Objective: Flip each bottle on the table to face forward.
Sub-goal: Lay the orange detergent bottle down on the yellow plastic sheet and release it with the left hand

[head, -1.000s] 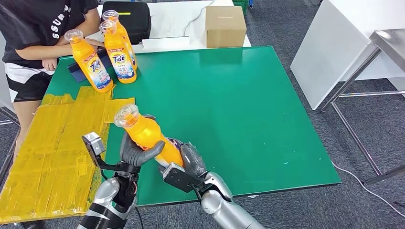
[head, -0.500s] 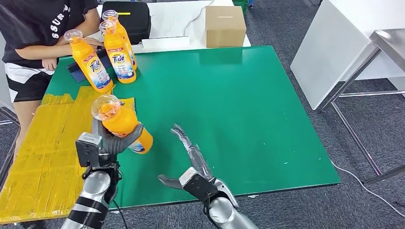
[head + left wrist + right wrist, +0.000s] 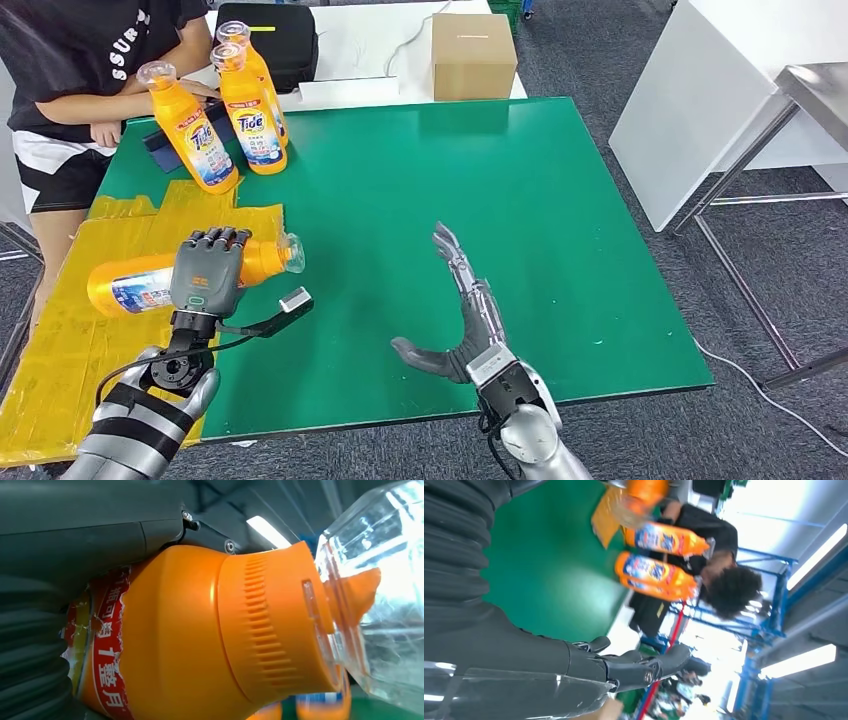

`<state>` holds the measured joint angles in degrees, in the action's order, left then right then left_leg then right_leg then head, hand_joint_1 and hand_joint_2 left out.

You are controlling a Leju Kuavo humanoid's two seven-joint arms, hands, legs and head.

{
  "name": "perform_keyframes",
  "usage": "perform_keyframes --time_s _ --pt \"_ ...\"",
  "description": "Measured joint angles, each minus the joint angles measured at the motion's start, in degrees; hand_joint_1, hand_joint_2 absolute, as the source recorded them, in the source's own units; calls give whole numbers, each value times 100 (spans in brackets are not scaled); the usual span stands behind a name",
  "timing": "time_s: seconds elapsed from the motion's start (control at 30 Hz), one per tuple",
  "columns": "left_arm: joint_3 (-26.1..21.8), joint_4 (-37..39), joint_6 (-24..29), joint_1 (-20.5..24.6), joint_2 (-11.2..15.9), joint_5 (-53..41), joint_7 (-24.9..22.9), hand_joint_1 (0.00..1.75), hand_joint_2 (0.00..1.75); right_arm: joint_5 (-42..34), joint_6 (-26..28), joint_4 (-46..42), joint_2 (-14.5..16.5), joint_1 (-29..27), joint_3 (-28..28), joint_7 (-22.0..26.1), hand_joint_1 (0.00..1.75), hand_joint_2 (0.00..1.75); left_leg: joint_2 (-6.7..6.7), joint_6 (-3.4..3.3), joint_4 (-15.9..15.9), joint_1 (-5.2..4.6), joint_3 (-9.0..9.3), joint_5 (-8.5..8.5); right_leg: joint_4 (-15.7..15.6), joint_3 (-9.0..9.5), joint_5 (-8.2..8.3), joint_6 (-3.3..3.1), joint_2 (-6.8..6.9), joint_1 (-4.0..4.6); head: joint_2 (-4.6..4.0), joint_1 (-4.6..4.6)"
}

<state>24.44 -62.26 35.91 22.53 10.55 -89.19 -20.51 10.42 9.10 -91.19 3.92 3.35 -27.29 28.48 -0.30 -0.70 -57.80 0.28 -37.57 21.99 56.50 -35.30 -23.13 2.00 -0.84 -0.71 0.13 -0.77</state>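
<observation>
My left hand [image 3: 207, 272] fingers wrap smooth orange bottle [image 3: 140, 283], lying sideways at 9 o'clock, clear cap toward 3. My right hand [image 3: 468, 310] fingers spread flat, holding nothing, over green surface [image 3: 480, 190].

Grey carpet floor [image 3: 620, 60] surrounds the green-topped counter [image 3: 480, 200]; a white table [image 3: 700, 90] stands at right — ceiling strip lights [image 3: 811, 565] glow overhead.

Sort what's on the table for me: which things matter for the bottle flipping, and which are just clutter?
Job:
- bottle, lying sideways, gripped by the left robot hand
- three upright bottles at the far left corner
- right robot hand, open, holding nothing

Clutter:
- cardboard box
- black case
- yellow sheet
</observation>
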Motion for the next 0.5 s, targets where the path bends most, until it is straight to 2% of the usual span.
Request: perform_keyframes --time_s 0.1,0.23,0.37,0.5 --pt "311 808 -254 364 176 5 20 175 175 -21 -31 -190 -45 -78 165 16 0 175 17 3 0 -1 0 1 1 -7 5 -3 -16 -1 0 -1" --pt "371 1902 -682 816 217 39 558 175 175 -79 -141 -337 -77 -104 340 23 0 175 17 4 0 0 0 -2 1 -8 5 -3 -16 -1 0 1" --pt "198 2732 -906 1187 191 460 1147 175 175 -156 -240 -356 -77 -95 461 18 0 175 13 5 0 0 1 -2 1 -3 5 -3 -15 0 0 0" --pt "-235 3173 -996 1406 84 1181 1756 175 175 -169 -292 -355 -71 -89 513 10 0 175 9 6 0 0 5 -1 1 3 3 -3 -13 -1 0 -1"
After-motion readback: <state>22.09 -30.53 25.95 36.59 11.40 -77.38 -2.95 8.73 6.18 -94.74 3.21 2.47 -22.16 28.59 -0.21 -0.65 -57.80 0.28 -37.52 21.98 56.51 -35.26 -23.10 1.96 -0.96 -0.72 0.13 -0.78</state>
